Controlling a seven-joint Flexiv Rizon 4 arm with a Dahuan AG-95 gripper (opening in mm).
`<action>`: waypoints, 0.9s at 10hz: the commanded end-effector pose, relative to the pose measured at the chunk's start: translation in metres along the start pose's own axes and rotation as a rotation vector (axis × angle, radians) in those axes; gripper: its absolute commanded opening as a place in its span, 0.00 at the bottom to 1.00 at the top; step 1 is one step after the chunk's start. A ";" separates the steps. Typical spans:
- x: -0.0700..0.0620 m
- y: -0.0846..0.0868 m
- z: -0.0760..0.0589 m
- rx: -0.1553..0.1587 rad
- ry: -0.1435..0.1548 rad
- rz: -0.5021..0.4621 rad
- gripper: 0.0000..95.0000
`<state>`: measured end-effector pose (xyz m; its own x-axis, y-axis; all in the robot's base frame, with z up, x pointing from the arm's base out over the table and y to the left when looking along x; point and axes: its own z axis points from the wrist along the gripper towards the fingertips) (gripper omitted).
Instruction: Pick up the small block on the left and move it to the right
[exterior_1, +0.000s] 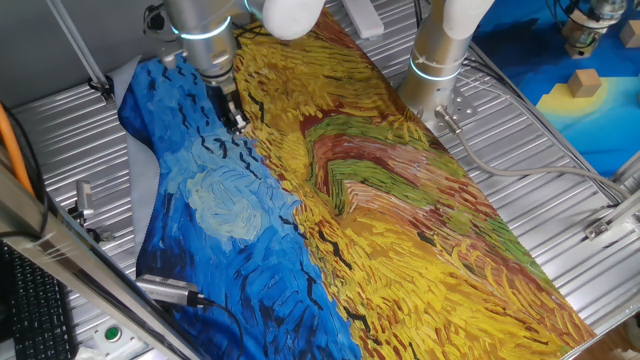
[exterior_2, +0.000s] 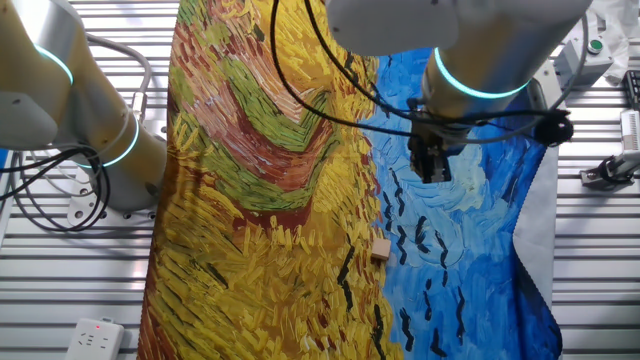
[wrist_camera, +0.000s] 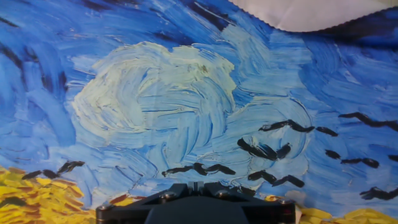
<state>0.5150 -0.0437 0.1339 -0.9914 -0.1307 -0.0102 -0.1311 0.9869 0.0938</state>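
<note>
The small tan block (exterior_2: 380, 250) lies on the painted cloth (exterior_2: 260, 200) at the border between the yellow field and the blue sky. I do not see it in the one fixed view or in the hand view. My gripper (exterior_2: 432, 172) hangs above the blue part of the cloth, apart from the block and farther back than it. It also shows in the one fixed view (exterior_1: 237, 122) and at the bottom edge of the hand view (wrist_camera: 196, 186). Its fingers stand together with nothing between them.
My own arm's base (exterior_1: 440, 60) stands beside the cloth on the metal table (exterior_1: 560, 210). Cables (exterior_2: 60, 190) lie near it. A wooden block (exterior_1: 585, 82) sits on a separate blue surface at the far right. The cloth's edge shows in the hand view (wrist_camera: 311, 18).
</note>
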 end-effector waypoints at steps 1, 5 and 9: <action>-0.002 0.001 0.001 0.005 0.065 0.069 0.00; -0.002 0.001 0.001 0.020 0.070 0.216 0.00; -0.002 0.001 0.001 0.020 0.090 0.263 0.00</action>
<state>0.5158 -0.0426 0.1332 -0.9883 0.1179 0.0967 0.1242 0.9903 0.0624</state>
